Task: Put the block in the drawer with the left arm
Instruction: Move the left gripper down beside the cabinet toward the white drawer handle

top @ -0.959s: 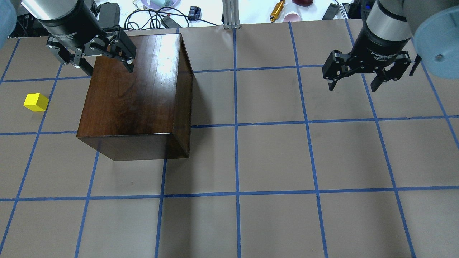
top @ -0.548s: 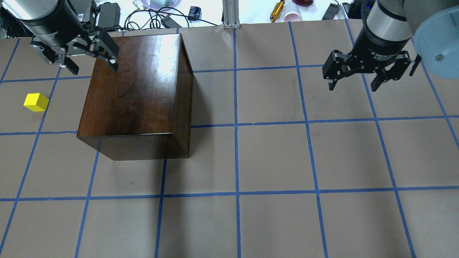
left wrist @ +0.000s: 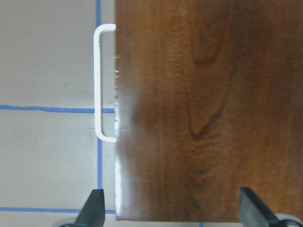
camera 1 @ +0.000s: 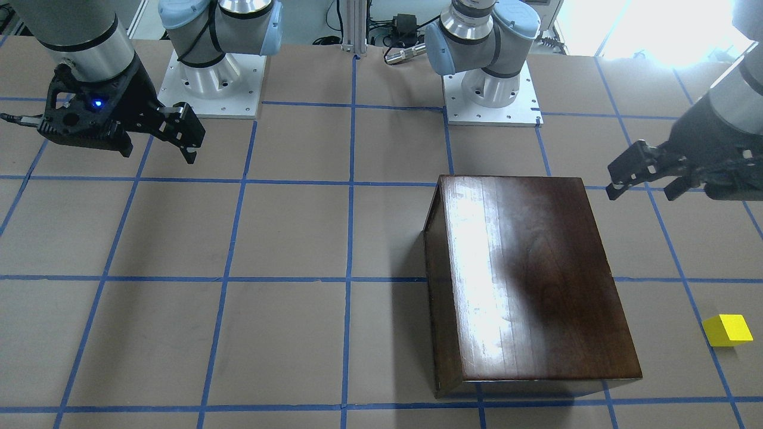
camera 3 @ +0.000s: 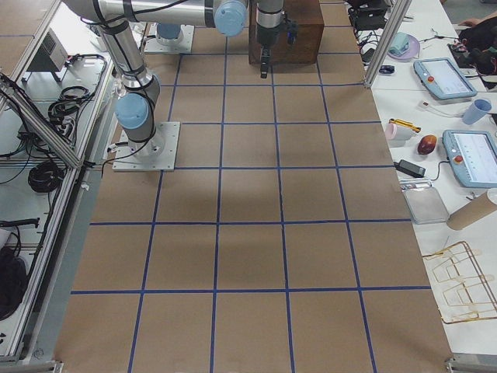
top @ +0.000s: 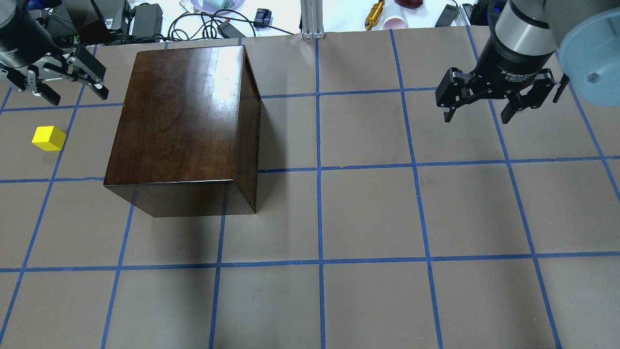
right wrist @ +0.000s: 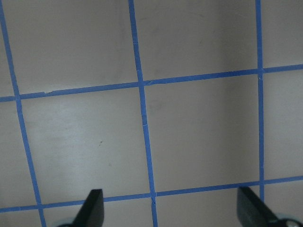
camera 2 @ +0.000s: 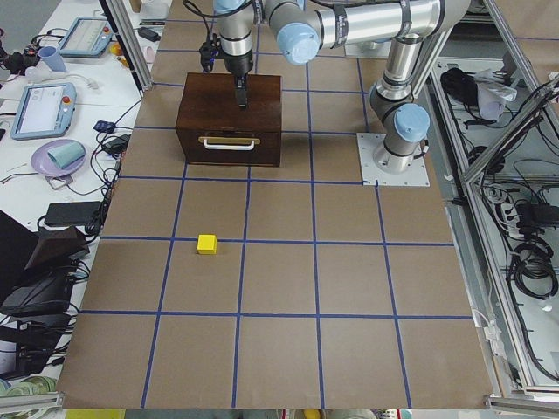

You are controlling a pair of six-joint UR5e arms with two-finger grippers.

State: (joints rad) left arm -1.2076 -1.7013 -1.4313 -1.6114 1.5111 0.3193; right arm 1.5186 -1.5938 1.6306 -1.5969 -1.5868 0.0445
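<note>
Block (top: 49, 138): yellow, lying on the bench (top: 368, 213), well apart from the wooden box (top: 184, 121), on its handle side, nothing touching it
Drawer (camera 2: 229, 145): shut inside the box, white handle (left wrist: 102, 82) on its dark front
Left arm (camera 1: 745, 89): left jaws released and empty, held high near the box's handle side
Right arm (top: 518, 34): right jaws released and empty, above bare bench, well apart from the box
</note>
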